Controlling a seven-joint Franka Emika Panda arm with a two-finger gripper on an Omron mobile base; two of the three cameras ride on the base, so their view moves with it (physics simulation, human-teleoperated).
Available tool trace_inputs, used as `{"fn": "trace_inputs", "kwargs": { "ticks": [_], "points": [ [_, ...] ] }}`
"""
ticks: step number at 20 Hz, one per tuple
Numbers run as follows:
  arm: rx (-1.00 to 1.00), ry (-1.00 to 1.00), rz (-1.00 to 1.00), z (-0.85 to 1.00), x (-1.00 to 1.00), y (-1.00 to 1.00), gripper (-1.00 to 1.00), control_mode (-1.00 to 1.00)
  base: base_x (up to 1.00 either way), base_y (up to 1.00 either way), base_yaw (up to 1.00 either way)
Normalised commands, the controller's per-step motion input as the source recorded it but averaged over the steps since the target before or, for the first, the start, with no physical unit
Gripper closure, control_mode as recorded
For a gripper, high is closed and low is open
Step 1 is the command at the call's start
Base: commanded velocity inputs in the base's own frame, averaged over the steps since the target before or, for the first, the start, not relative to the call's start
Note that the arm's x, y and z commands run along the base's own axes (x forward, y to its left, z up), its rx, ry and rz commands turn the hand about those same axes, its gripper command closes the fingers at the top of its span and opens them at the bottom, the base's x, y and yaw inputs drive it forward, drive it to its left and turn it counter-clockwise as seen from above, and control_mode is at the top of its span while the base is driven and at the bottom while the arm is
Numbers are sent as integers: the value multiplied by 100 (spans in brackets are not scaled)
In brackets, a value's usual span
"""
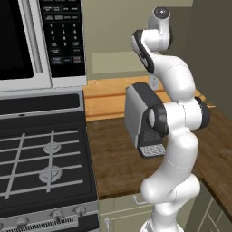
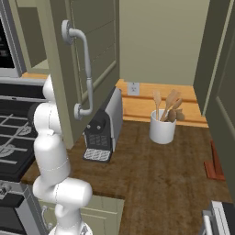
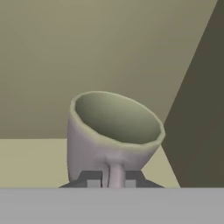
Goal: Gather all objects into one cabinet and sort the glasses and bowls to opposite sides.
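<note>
One grey mug [image 3: 111,135] hangs tilted, pinched by its handle between my fingers [image 3: 114,180] off the pale shelf [image 3: 30,159] inside the olive cabinet, so I judge I'm past the pickup and must next carry it to its new place.

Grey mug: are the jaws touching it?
Touching. In the hand view the gripper has its jaws closed on the handle of the grey mug, with no gap showing.

Two rear base views over the shared counter [image 1: 118,154]; close hand view.
</note>
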Motion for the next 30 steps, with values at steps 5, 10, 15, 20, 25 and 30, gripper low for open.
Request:
{"fn": "trace_inputs", "kwargs": {
  "ticks": [5,10,15,20,25,30],
  "points": [
    [-2,-1,0,0,-10,1,100,-100,0,0,0],
    [0,-1,0,0,-43,11,100,-100,0,0,0],
    [0,-11,0,0,-82,27,100,-100,0,0,0],
    [-2,-29,0,0,-99,37,100,-100,0,0,0],
    [-5,-37,1,0,-100,31,100,-100,0,0,0],
    [-2,-29,3,2,-100,19,100,-100,0,0,0]
  ]
}}
